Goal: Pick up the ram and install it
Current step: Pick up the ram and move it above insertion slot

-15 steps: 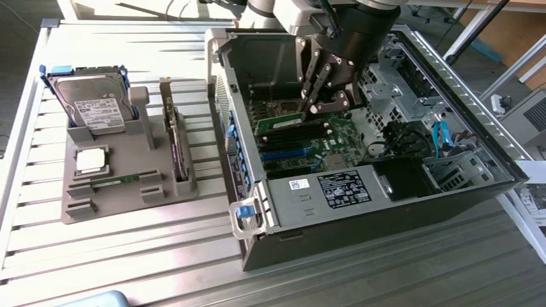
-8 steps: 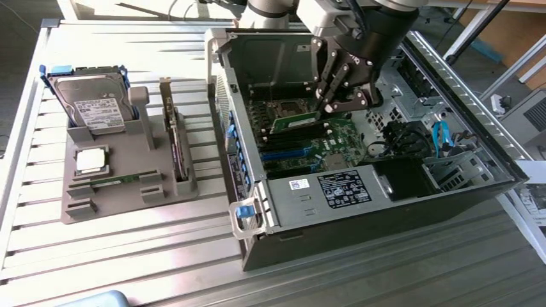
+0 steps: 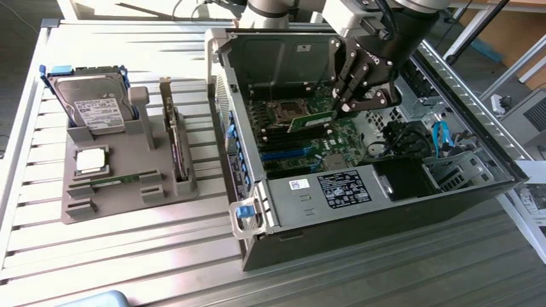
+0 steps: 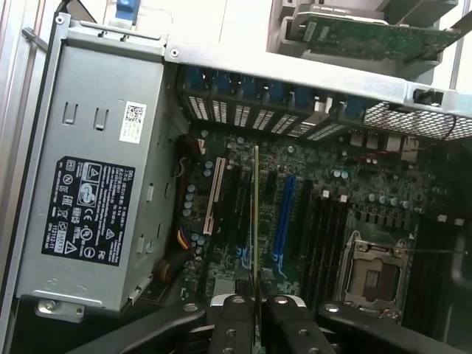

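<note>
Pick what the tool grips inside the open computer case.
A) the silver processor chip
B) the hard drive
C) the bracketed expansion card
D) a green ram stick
D: the tool is shut on the ram stick, holding it just above the motherboard.

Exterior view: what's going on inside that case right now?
The arm's hand is shut on the ram, holding it inside the open computer case, just above the motherboard near the processor socket. The stick looks tilted and not seated in any slot. On the grey holder at the exterior view's left sit a hard drive, an expansion card and another stick like it.
</note>
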Robot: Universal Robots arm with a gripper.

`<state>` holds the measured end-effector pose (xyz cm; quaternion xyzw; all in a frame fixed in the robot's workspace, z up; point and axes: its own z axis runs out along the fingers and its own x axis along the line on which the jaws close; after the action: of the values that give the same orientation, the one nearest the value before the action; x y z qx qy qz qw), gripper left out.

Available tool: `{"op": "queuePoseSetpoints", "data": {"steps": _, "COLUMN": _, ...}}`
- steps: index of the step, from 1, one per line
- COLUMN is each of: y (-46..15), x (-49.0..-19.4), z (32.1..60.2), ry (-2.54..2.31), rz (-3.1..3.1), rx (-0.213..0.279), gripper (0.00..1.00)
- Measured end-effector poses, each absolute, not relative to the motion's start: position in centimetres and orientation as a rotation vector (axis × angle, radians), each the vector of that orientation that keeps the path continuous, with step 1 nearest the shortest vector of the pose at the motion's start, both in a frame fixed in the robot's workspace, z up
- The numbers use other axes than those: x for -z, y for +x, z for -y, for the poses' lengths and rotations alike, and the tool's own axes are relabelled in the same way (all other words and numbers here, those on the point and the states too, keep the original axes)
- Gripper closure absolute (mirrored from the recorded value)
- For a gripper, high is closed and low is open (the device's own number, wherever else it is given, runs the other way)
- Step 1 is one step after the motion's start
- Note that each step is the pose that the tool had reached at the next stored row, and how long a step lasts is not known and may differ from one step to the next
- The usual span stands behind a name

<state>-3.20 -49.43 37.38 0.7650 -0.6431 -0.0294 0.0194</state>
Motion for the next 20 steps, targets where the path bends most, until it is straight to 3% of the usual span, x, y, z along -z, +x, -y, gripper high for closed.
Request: {"op": "queuePoseSetpoints", "data": {"steps": 20, "y": 0.6, "x": -37.0, "z": 49.2, "ry": 2.266, "rz": 2.084, "rx": 0.058, "gripper": 0.86}}
